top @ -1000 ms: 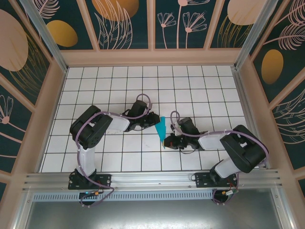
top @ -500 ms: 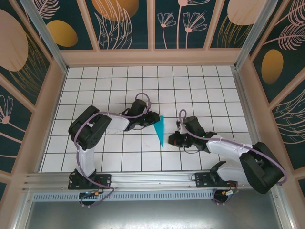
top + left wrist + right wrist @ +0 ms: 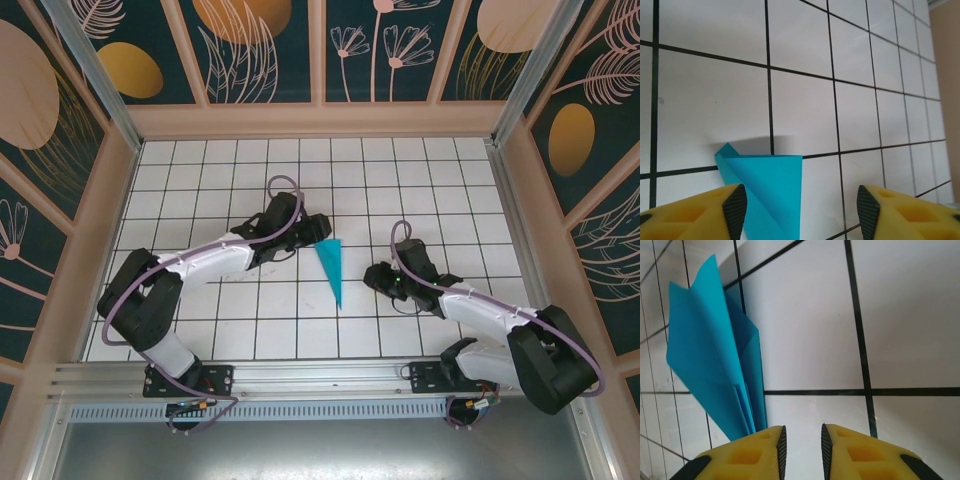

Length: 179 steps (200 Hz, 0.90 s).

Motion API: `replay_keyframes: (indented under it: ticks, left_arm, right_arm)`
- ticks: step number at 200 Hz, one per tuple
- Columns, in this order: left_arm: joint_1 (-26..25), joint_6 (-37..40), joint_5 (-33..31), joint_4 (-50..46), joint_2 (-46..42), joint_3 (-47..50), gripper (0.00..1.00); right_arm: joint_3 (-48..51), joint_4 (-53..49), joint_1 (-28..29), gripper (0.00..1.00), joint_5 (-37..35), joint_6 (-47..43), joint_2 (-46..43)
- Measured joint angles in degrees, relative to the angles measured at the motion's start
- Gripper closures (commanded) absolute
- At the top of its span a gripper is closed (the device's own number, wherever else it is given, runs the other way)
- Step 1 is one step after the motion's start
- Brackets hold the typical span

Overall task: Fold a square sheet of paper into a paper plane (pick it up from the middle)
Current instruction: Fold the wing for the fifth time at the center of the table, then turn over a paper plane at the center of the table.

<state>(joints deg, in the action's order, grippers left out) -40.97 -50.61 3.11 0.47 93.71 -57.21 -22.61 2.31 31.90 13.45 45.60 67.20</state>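
Plane (image 3: 331, 265) flanked by left tool (image 3: 800, 205), right tool (image 3: 802, 445), only the right one low.

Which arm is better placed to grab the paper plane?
Left, probably: the left hand is wide open with the plane below its fingers; the right hand is barely parted, beside it.

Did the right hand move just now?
Yes. The right hand slid right across the white tiles, away from the paper plane.

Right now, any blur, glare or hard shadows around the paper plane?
Top external: even light, paper plane crisp, no glare. Left wrist: soft grey shadow on the tile behind it, focus fine. Right wrist: sharp folds, faint shadow beside its upper edge.
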Motion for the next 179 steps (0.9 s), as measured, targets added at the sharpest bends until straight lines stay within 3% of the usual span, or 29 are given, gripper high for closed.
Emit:
replay_keyframes:
  ticks: [42,84,157,179]
  left_arm:
    - [-5.7,0.0,-5.5,-8.5,4.5,-4.2,0.31]
    - [-6.3,0.0,-6.8,-12.4,10.8,-7.6,0.33]
    - [-6.3,-0.7,-10.3,-13.5,9.5,-3.5,0.70]
    - [-6.3,-0.7,-11.0,-13.6,8.8,-2.5,0.70]
  right_arm:
    - [0.6,2.7,0.0,0.59,-0.3,1.5,0.0]
    - [0.7,6.6,0.0,0.53,1.5,1.9,0.4]
    - [-0.2,14.2,0.0,0.50,8.4,2.5,9.1]
    - [-2.1,15.2,0.1,0.49,9.9,2.3,12.3]
